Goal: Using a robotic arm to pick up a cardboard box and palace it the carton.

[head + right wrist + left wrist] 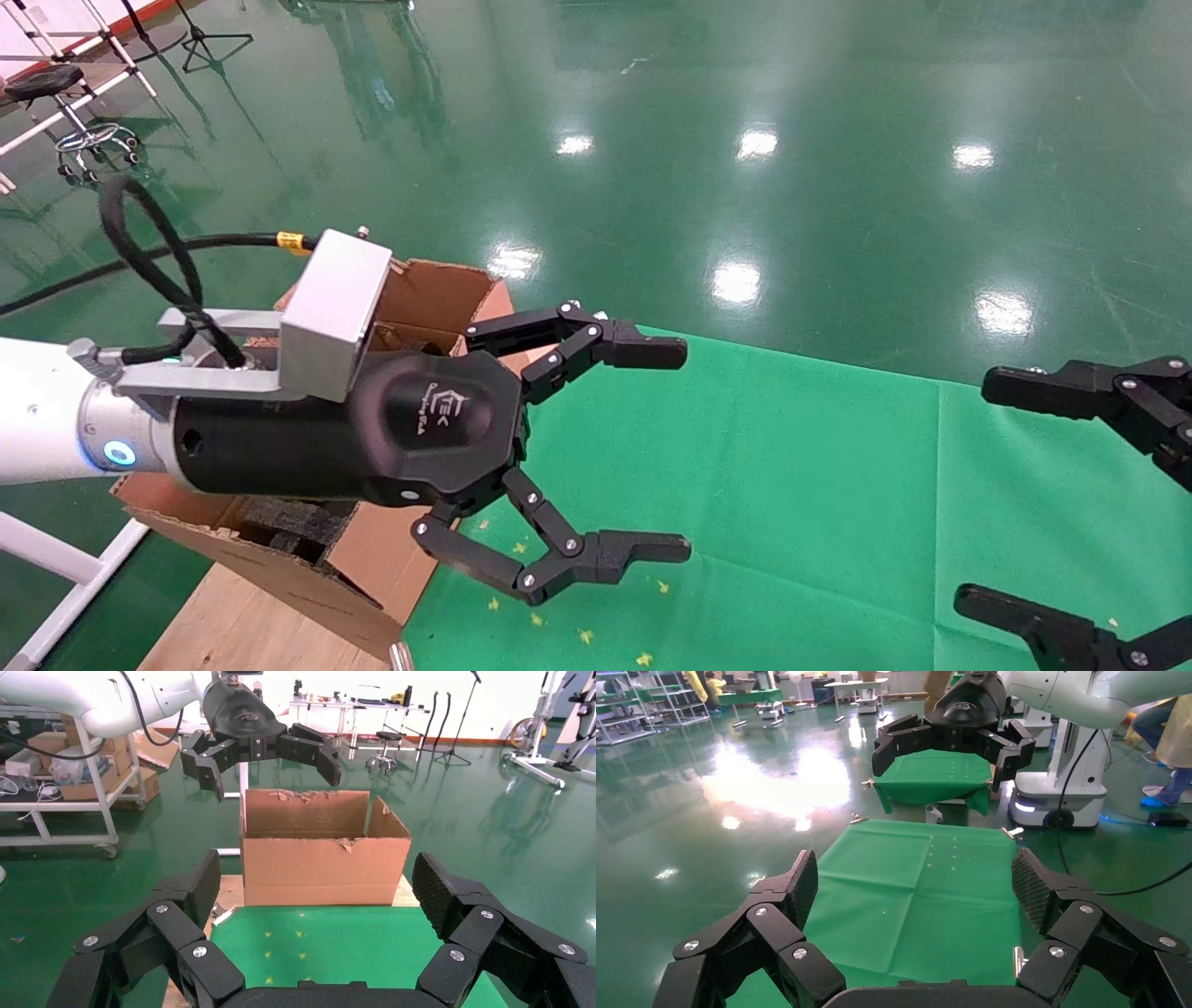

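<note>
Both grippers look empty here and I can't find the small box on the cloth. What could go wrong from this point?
1. The left gripper hangs open and empty beside the carton; no small box shows in any view, so a closing move would likely grab nothing.
2. It sits close to the carton's tall ragged flaps; a swing that way could snag or tip them.
3. The right gripper, also open, faces it across the green cloth; inward moves might collide.
</note>
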Robot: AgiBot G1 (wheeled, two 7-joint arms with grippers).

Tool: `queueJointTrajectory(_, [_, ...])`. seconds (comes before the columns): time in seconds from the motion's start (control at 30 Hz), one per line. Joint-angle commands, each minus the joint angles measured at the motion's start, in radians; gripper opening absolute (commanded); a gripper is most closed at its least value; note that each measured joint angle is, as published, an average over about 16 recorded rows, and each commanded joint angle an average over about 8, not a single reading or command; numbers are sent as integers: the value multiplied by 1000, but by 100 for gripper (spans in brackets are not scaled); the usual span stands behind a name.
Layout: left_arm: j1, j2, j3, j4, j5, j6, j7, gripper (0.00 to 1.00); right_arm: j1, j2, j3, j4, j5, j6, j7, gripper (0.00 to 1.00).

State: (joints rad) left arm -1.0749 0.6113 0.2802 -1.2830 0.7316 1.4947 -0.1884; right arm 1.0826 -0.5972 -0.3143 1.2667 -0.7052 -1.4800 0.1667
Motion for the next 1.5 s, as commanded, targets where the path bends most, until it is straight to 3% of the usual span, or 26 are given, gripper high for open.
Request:
queueJointTrajectory(0.03, [0,0,0,0,0,0,0,100,0,0,0,0,0,0,0,100])
queueJointTrajectory(1.5, [-1,0,1,1,2,0,0,100,0,0,0,0,0,0,0,100])
